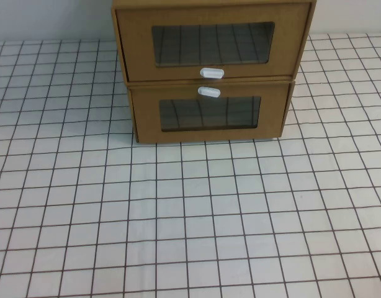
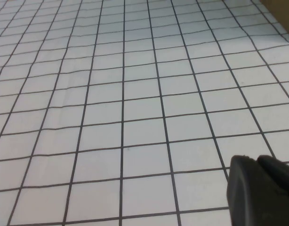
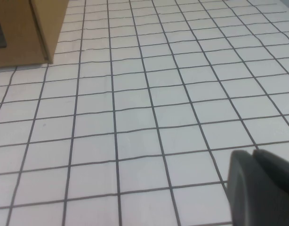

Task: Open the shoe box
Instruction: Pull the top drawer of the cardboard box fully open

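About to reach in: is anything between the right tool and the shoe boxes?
Nothing visible. Only gridded cloth lies between the right tool and the stacked boxes. The left tool also hangs over the cloth, short of them.

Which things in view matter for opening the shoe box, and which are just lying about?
For the job:
upper shoe box; upper white handle; lower shoe box; lower white handle; left gripper, jaws shut, over bare cloth; right gripper, jaws shut, over cloth short of the boxes.

Not part of it:
checked tablecloth.
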`<control>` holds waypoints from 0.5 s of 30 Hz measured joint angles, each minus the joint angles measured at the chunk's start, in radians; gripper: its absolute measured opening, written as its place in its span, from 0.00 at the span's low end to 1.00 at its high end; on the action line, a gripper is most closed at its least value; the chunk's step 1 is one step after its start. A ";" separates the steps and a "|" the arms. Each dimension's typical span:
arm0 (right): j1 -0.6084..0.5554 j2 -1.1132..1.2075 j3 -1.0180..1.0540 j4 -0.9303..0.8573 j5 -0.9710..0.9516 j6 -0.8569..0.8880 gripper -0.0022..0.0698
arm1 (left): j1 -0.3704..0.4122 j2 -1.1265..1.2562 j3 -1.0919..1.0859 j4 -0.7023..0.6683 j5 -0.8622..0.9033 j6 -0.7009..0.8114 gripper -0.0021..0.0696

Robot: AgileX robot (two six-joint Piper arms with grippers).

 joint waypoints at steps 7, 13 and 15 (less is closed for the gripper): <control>0.000 0.000 0.000 0.000 0.000 0.000 0.01 | 0.000 0.000 0.000 0.005 0.000 0.000 0.02; 0.000 0.000 0.000 0.000 0.000 0.000 0.01 | 0.000 0.000 0.000 0.011 -0.002 0.000 0.02; 0.000 0.000 0.000 0.000 0.000 0.000 0.01 | 0.000 0.000 0.000 0.011 -0.002 0.000 0.02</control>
